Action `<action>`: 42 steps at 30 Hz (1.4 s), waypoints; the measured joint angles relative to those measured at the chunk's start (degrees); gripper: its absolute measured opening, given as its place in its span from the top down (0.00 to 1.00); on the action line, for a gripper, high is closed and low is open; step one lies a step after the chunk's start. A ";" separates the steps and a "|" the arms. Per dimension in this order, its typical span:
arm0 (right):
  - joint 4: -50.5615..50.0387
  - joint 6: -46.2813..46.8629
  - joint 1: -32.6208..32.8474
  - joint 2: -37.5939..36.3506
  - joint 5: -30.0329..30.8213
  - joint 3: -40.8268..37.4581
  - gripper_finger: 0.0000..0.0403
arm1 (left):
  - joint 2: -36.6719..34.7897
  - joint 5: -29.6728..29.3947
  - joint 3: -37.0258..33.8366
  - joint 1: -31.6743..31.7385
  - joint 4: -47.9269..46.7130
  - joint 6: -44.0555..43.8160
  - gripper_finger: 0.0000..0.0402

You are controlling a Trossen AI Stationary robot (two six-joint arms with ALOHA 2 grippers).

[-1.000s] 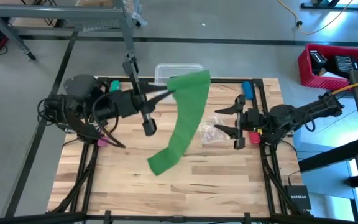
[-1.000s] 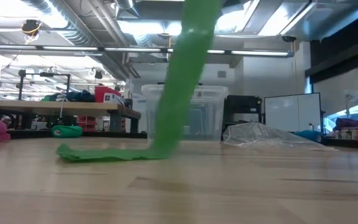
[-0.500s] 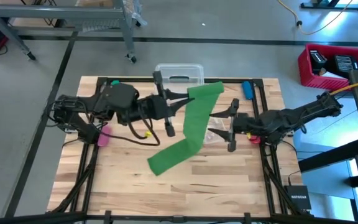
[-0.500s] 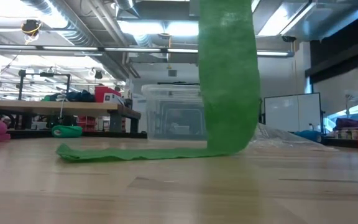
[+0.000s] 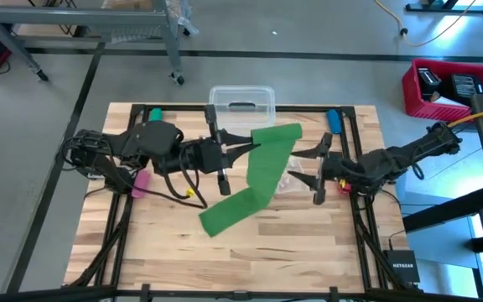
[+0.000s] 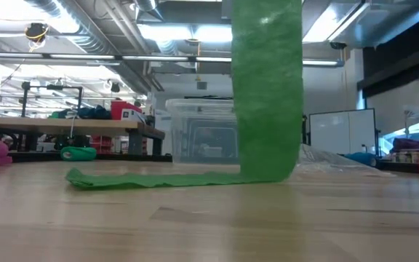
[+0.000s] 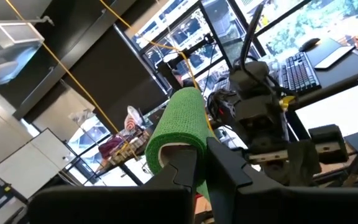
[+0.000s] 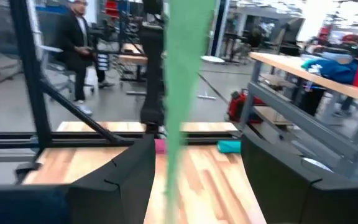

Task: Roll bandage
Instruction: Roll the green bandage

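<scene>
The bandage [image 5: 262,172] is a bright green strip. Its upper end is held high over the table's middle, and it hangs down broad in the low view [image 6: 268,87]. Its lower end [image 5: 218,218] lies flat on the wood toward the near left. My left gripper [image 5: 254,148] reaches in level from the table's left and is shut on the upper end. My right gripper [image 5: 319,171] stands open just right of the hanging strip. Its wrist view shows the bandage [image 8: 185,62] ahead of its fingers, apart from them. My left gripper pinches the bandage's upper end [image 7: 180,134] between its two fingers, which come level from the table's left. The strip curls over the fingertips [image 7: 188,163] there. Below the hold it hangs slack, with its lower length [image 6: 151,178] lying on the table.
A clear plastic box [image 5: 241,98] stands at the far edge. A crumpled clear bag [image 5: 290,180] lies under the right gripper. A blue object [image 5: 334,120], a small green cylinder [image 5: 155,113] and a pink object [image 5: 141,182] lie near the table's frame. Bare wood lies along the near edge.
My left gripper has gone down and toward the table's right edge with the bandage's upper end. The hanging part has swung right with it and turned its broad face to the low view, while the lower end has stayed on the table.
</scene>
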 joint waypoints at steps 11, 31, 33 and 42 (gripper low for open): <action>3.96 0.20 -4.02 6.75 -10.07 -0.04 0.41 | 0.11 1.70 0.00 0.05 1.07 -0.87 0.97; -1.91 5.57 -4.18 3.22 -12.37 -0.02 0.41 | 0.17 -0.29 0.00 0.28 -0.60 0.61 0.97; -6.21 7.61 -4.16 2.22 -12.40 0.66 0.41 | 0.17 -0.46 0.00 0.28 -0.59 0.57 0.97; -1.78 5.34 -4.64 4.69 -11.28 1.84 0.41 | 0.17 -0.47 0.00 0.31 0.49 0.42 0.97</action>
